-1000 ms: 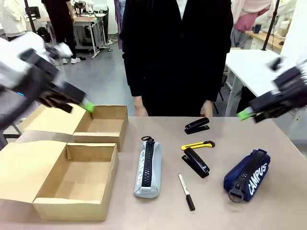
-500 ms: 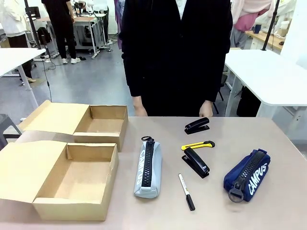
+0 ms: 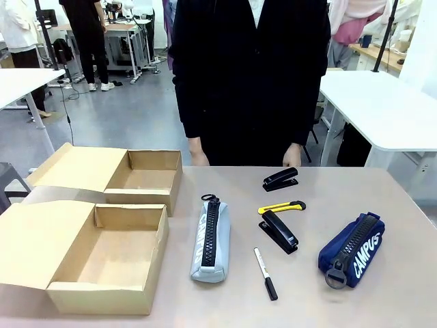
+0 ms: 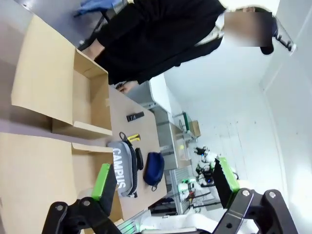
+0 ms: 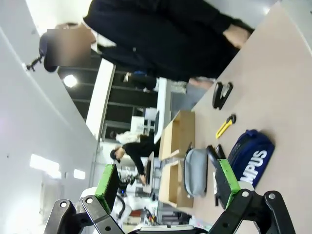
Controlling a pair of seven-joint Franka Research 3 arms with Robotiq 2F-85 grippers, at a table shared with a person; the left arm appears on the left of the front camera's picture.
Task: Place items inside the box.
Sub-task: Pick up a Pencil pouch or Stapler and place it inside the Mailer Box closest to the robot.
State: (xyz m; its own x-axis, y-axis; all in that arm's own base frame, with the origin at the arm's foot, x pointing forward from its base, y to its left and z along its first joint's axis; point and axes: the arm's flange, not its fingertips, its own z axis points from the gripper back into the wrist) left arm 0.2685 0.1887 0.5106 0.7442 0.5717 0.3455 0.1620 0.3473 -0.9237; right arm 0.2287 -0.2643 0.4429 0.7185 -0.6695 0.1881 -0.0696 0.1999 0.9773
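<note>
On the table lie a grey CAMPUS pencil case (image 3: 210,239), a navy one (image 3: 351,249), two black staplers (image 3: 280,179) (image 3: 278,231), a yellow utility knife (image 3: 281,206) and a black-and-white marker pen (image 3: 265,273). Two open cardboard boxes stand at the left, one near (image 3: 99,299) and one farther back (image 3: 140,198). My left gripper (image 4: 163,178) is open and held high, looking across at the grey case (image 4: 122,168) and a box (image 4: 83,97). My right gripper (image 5: 168,178) is open too, held high, back from the items on the table.
A person in black stands at the far edge, with hands (image 3: 199,158) (image 3: 293,157) resting by the table. White tables and other people fill the room behind. Bare tabletop lies between the items and along the front right.
Both arms, seen at the left and right sides one second ago, have pulled out of the front view. The items and boxes have not moved.
</note>
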